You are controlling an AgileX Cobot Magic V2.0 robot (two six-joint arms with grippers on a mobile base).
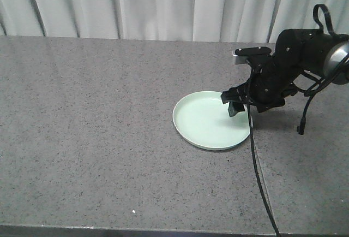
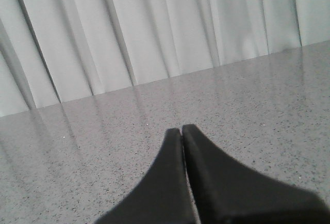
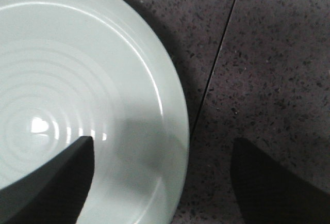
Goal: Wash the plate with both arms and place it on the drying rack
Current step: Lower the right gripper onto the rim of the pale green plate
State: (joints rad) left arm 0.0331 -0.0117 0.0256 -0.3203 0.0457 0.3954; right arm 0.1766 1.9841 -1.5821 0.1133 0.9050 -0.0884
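Observation:
The pale mint-green plate [image 1: 210, 121] lies flat on the grey speckled counter, right of centre. My right gripper [image 1: 235, 105] hovers low over the plate's far right rim, on a black arm [image 1: 292, 65] reaching in from the right. In the right wrist view the gripper [image 3: 162, 144] is open and straddles the plate [image 3: 77, 95] rim: one finger is above the plate's inside, the other above the counter outside. Nothing is held. My left gripper [image 2: 181, 131] is shut and empty, above bare counter, facing the curtain. The drying rack is out of view.
A seam in the countertop [image 1: 256, 166] runs from beside the plate to the front edge; a black cable [image 1: 262, 188] hangs in front of it. White curtains [image 1: 163, 5] hang behind the counter's back edge.

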